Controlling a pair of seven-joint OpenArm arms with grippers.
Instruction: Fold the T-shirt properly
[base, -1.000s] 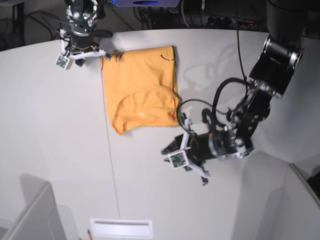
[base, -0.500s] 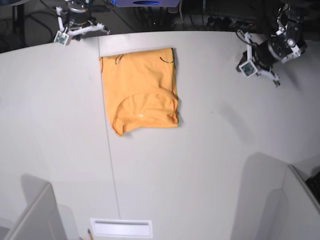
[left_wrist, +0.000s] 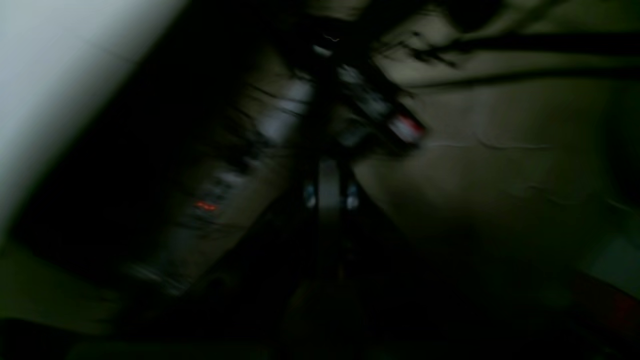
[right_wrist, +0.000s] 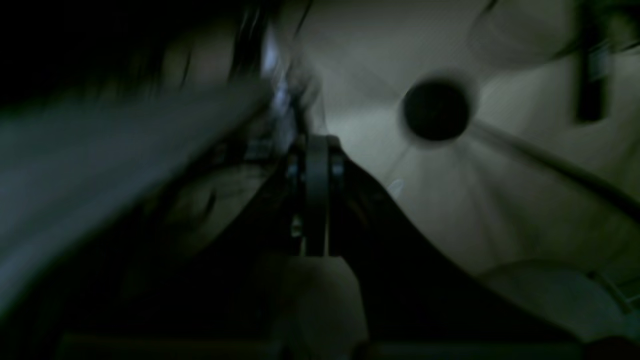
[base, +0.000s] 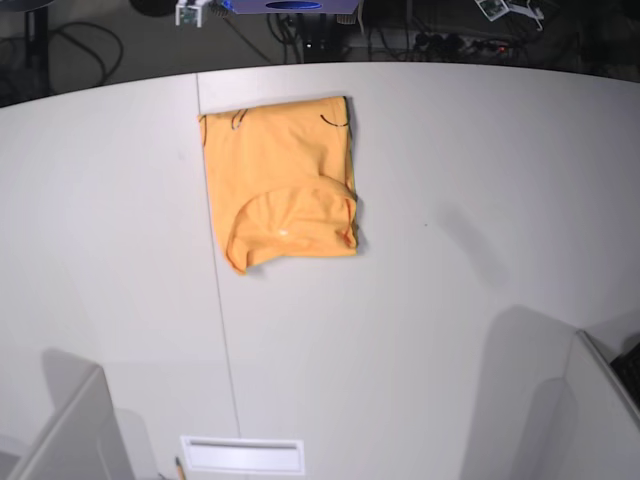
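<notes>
My left gripper (left_wrist: 327, 192): jaws pressed together, nothing between them. Wrist view dark & blurred; pale table edge at upper left, dim floor w/ cables beyond.
My right gripper (right_wrist: 316, 170): jaws closed flat on each other, empty. Wrist view also smeared; a round dark spot on a pale surface to the right, can't tell what it is.
Arms in base view: only bits show at the top edge, past the table's far rim, one at top left (base: 192, 12), one at top right (base: 505, 8). Both well apart from the cloth.
T-shirt (base: 285, 175): light orange, lying flat on the table, far half, left of centre. Folded into a rough upright rectangle; a rounded flap doubled over its near part. Lower left corner sticks out a bit; near edge uneven. Small dark marks at the far edge.
Table (base: 450, 300): white, w/ a thin seam (base: 222, 330) running near-to-far, passing under the shirt's left edge.
Near edge: a white slotted piece (base: 243, 455) by the seam; grey panels at both near corners.
</notes>
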